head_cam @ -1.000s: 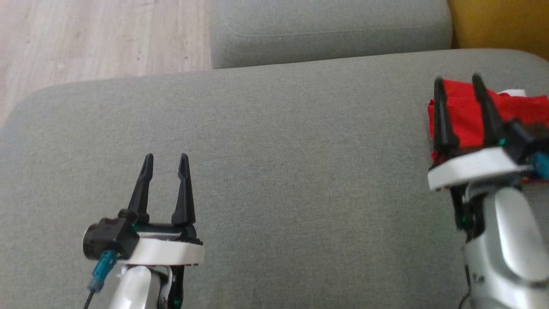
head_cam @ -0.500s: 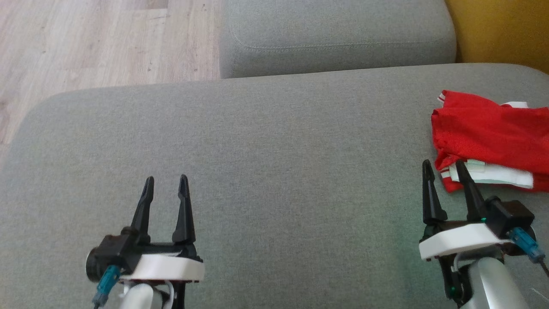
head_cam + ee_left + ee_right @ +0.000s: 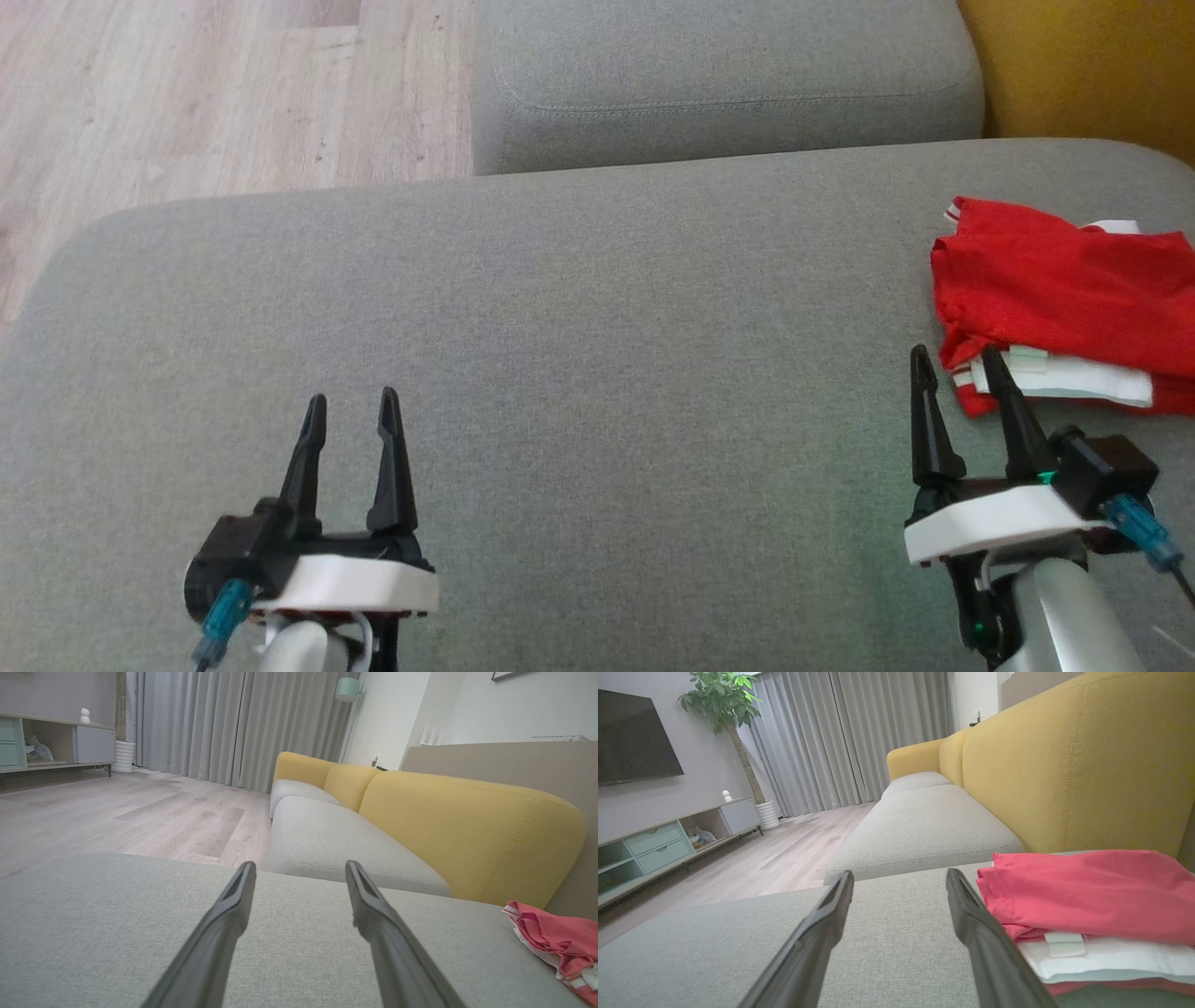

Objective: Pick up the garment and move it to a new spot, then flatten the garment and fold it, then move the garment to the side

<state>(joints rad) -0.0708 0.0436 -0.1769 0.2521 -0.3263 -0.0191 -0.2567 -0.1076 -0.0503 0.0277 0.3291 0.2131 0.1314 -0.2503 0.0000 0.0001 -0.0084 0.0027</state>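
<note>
Garment (image 3: 1055,280) folded, just beyond right hand (image 3: 954,352) — spread, empty; left hand (image 3: 353,396) spread, well apart

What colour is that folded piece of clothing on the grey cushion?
Red, with white trim: the garment shows best in the head view.

Garment (image 3: 1055,289) lies on the seat cushion (image 3: 560,355), far right; right gripper (image 3: 954,355) sits just before it. Left gripper (image 3: 352,397) is well apart at lower left; second cushion (image 3: 728,84) and floor (image 3: 187,93) lie behind.
</note>
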